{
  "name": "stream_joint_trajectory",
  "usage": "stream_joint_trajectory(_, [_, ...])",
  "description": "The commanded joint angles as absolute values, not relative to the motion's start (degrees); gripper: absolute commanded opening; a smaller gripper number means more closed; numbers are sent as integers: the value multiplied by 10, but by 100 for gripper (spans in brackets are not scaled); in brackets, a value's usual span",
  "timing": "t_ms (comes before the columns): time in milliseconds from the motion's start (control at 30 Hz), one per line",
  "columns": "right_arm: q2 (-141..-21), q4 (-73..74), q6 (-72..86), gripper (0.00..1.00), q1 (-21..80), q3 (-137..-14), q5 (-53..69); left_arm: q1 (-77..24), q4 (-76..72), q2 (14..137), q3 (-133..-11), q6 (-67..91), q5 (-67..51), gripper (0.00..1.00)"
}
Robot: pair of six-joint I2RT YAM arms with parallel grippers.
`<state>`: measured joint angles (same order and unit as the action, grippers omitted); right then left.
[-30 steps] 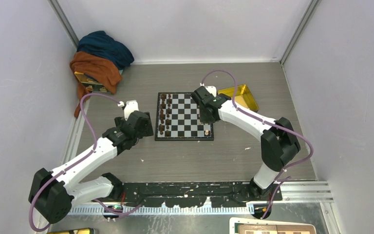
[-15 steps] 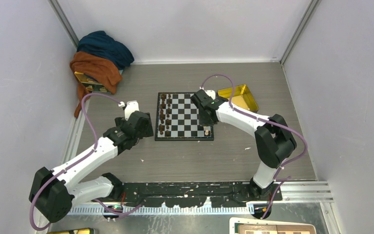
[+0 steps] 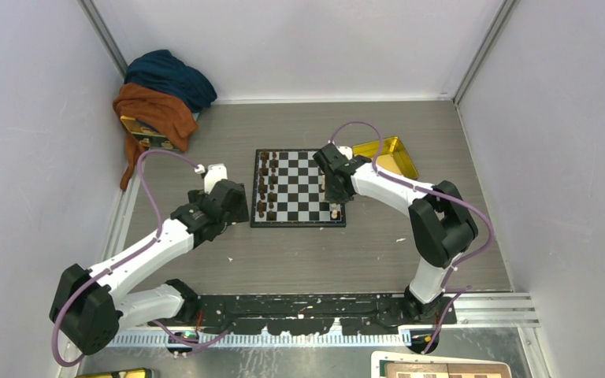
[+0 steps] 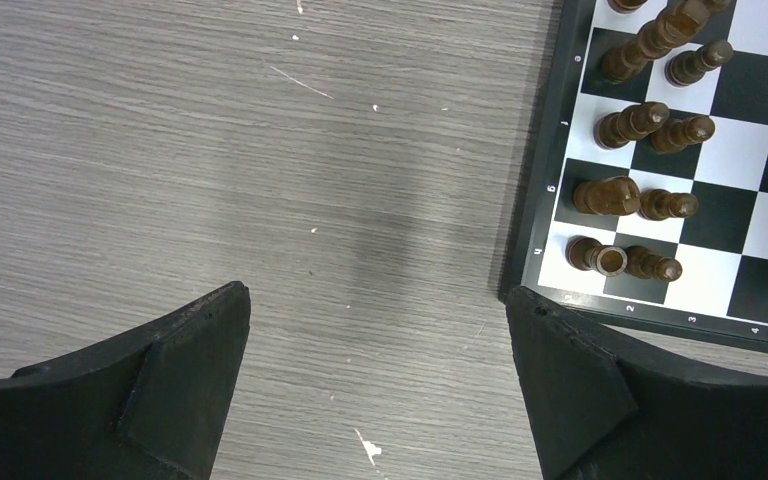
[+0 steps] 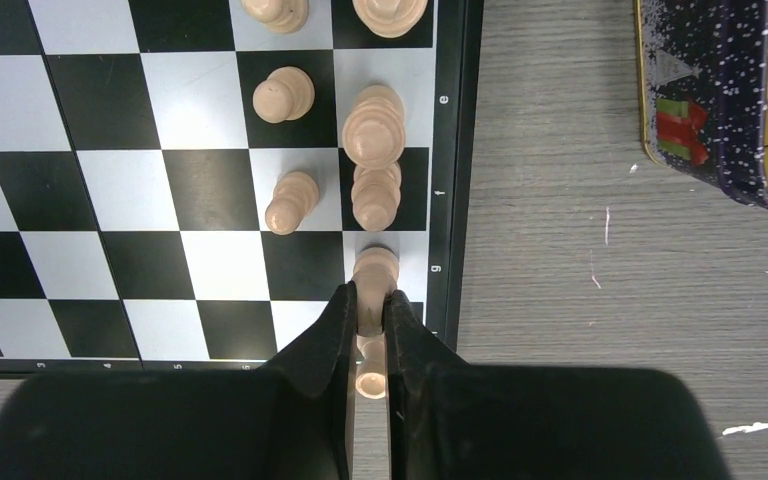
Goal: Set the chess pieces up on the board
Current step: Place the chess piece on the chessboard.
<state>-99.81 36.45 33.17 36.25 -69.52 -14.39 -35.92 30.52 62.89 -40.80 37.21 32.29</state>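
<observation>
Top view: right tool (image 3: 334, 206) sits low at the 4 o'clock corner of the board (image 3: 299, 189); left tool (image 3: 228, 201) hangs off its 8 o'clock edge. 
Left wrist: jaws wide, empty, over bare counter (image 4: 210, 150); dark pieces (image 4: 620, 195) at 2 o'clock. 
Right wrist: fingers nearly closed, pinching a tan chess piece (image 5: 376, 270) on the rim file. Probably best to centre it and lift straight off, since neighbours crowd 12 o'clock and open room lies at 3 o'clock, short of the tray (image 5: 720, 110).

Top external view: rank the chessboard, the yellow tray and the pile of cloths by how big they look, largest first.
1 and 2. chessboard and pile of cloths: about alike, too close to rank; the pile is irregular and lies farther back.
3. yellow tray: clearly the smallest.
</observation>
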Motion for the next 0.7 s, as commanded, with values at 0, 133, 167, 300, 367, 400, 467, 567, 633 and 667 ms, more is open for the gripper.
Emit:
stream_joint_trajectory(0, [-999,345,339,1,359,-697,-142,-362,296,631,-427,372,333,100])
stream_joint_trajectory(133, [-1003,346,339,1,358,-698,-140,-362,294,635,-426,372,333,100])
stream_joint_trajectory(167, [-1004,346,339,1,357,-697,-139,-362,293,636,-426,372,333,100])
stream_joint_trajectory(300, [-1006,347,341,1,357,-698,-139,-362,291,638,-426,371,334,100])
stream_joint_trajectory(367, [-1007,347,341,1,357,-699,-138,-362,290,639,-425,370,333,100])
stream_joint_trajectory(400, [-1008,348,341,1,357,-699,-138,-363,290,640,-425,370,334,100])
stream_joint_trajectory(467, [-1011,348,341,2,357,-701,-137,-362,290,641,-425,370,334,100])
stream_joint_trajectory(567, [-1013,350,341,10,356,-702,-136,-363,290,642,-425,369,335,100])
stream_joint_trajectory(633, [-1013,351,341,18,356,-703,-136,-362,289,642,-425,368,335,100])
stream_joint_trajectory(667, [-1013,351,342,21,356,-703,-137,-363,289,642,-425,368,335,100])
